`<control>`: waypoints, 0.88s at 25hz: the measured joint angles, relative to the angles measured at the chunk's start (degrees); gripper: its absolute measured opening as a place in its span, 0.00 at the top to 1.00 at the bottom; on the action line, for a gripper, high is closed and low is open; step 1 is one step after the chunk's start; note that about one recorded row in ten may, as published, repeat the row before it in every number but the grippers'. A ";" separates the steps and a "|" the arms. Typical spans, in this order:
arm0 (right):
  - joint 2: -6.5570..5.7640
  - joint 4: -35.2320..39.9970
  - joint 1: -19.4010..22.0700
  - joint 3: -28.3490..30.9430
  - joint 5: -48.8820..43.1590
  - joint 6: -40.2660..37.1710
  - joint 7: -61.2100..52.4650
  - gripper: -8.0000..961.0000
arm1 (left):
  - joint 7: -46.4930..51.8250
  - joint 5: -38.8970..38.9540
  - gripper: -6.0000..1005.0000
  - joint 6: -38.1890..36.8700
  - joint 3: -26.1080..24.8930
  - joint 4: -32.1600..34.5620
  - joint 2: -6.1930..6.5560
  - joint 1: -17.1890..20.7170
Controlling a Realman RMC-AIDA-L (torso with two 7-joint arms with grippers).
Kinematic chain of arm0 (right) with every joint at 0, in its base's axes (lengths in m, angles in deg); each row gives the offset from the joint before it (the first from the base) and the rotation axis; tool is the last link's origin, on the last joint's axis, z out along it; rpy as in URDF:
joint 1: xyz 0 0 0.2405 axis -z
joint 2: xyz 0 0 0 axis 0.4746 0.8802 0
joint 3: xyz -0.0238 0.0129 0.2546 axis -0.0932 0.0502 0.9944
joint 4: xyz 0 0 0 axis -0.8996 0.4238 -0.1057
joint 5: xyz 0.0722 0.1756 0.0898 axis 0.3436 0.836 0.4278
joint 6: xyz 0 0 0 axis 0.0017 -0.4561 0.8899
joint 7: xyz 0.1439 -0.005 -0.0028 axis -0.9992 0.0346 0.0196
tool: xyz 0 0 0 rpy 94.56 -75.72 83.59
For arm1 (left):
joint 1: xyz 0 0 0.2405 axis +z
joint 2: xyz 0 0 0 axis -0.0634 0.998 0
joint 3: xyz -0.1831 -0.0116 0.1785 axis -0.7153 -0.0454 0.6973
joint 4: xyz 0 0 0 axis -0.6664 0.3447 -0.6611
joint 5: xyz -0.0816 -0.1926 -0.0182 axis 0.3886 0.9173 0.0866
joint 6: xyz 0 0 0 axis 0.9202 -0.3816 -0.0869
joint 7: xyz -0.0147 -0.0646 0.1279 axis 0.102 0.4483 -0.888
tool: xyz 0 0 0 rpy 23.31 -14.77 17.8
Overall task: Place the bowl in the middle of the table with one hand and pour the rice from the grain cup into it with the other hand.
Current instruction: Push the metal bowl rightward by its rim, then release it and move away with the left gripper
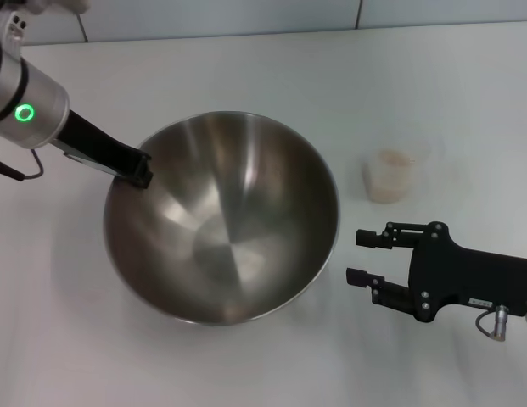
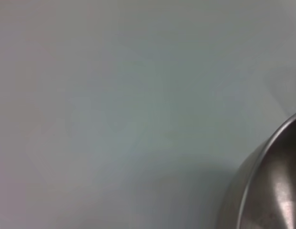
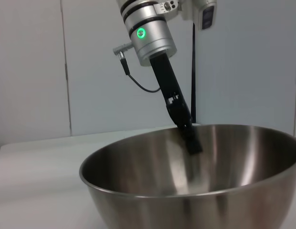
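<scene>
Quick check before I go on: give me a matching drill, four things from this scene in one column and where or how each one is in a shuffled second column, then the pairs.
Column 1
1. bowl
2. grain cup
3. left gripper
4. right gripper

Column 2
A. open, low over the table, on the bowl's right
B. at the bowl's left rim, fingertip inside
C. empty, near mid-table
D. upright, rice inside, beyond the right gripper

Pairs: 1-C, 2-D, 3-B, 4-A
</scene>
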State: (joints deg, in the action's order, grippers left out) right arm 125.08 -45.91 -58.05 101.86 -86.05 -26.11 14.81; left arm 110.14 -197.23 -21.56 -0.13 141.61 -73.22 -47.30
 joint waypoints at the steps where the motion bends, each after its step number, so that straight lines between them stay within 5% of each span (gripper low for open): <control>1: 0.00 0.00 0.06 0.02 0.00 -0.05 0.00 0.49 | -0.25 0.42 0.98 0.53 0.04 -0.73 0.00 -0.19; 22: -0.06 0.00 0.16 -0.17 0.00 -0.50 0.00 0.49 | -2.88 -0.71 0.98 9.82 3.58 -9.09 0.27 -2.30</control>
State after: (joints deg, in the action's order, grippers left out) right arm 125.01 -45.91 -57.89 101.69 -86.05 -26.61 14.82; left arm 107.26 -197.93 -11.75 3.45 132.52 -72.95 -49.60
